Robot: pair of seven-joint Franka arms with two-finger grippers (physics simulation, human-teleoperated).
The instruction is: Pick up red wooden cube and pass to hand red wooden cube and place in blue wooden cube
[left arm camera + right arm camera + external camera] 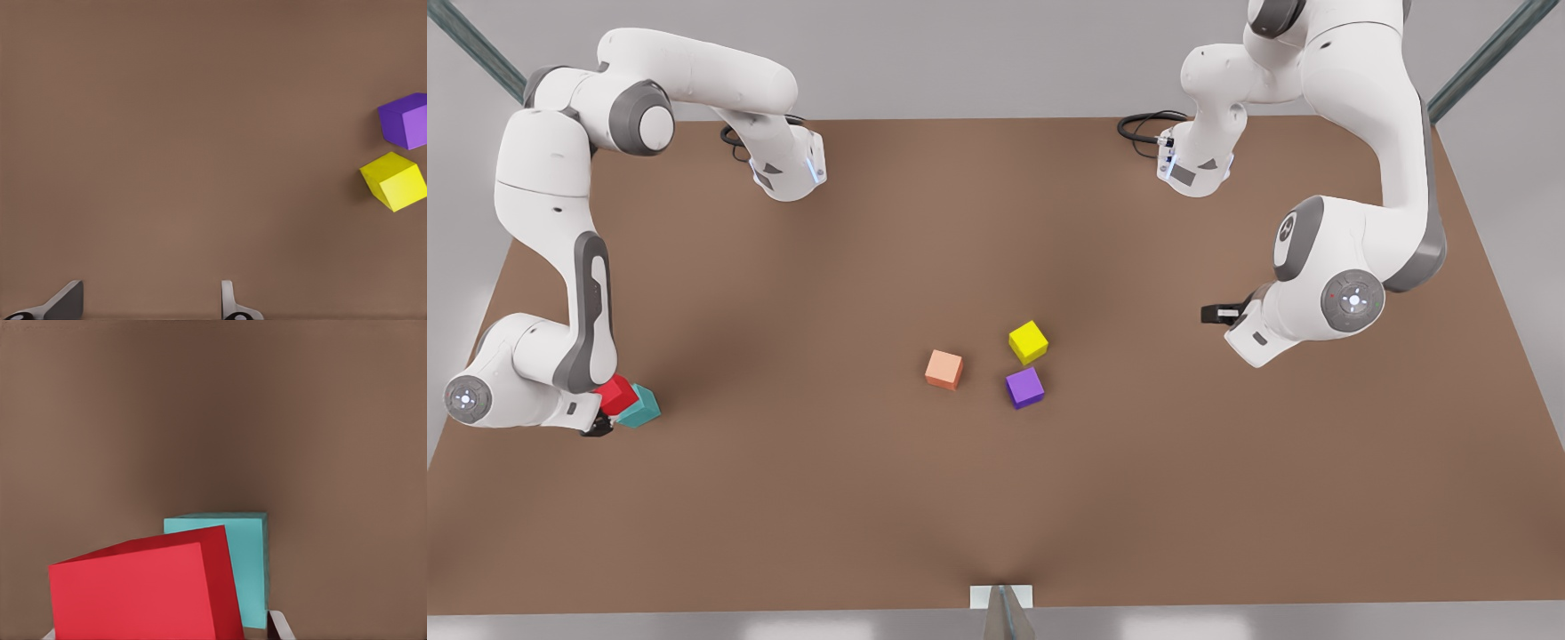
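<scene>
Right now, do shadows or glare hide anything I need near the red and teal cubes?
Front view: soft, even light, no glare; the right gripper and its arm's shadow darken the table around the red wooden cube and blue wooden cube. Right wrist view: shadow band behind both cubes, faces still readable. Left wrist view: open left gripper, only faint shadows.

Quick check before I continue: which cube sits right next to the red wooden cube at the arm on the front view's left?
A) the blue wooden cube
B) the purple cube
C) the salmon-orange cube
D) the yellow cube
A: the red wooden cube sits against the blue wooden cube by the right gripper, while the other three cubes lie near the table's middle.
</scene>
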